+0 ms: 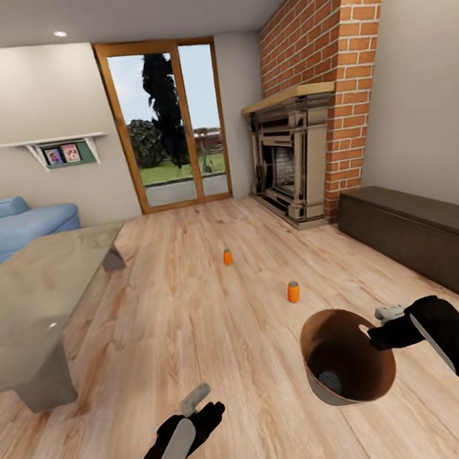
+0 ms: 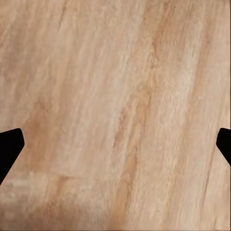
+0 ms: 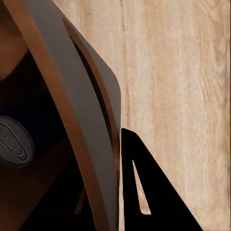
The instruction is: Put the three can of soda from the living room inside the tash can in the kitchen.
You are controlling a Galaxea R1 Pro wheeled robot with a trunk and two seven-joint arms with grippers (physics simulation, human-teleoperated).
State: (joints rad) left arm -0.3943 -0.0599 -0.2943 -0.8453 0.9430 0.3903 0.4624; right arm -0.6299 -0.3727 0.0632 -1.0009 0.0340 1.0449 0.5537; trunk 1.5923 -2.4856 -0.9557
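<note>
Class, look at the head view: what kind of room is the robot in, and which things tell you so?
Most likely a living room: a blue sofa, a brick fireplace and a low coffee table stand on a wood floor, with glass patio doors to a garden.

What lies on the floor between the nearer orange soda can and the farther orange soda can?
In the head view, only bare pale wooden floor lies between the nearer orange soda can and the farther orange soda can; nothing stands between them.

Two cans (image 1: 293, 292) on floor (image 1: 199, 321) beyond bin (image 1: 347, 356); table (image 1: 35, 300) left.
</note>
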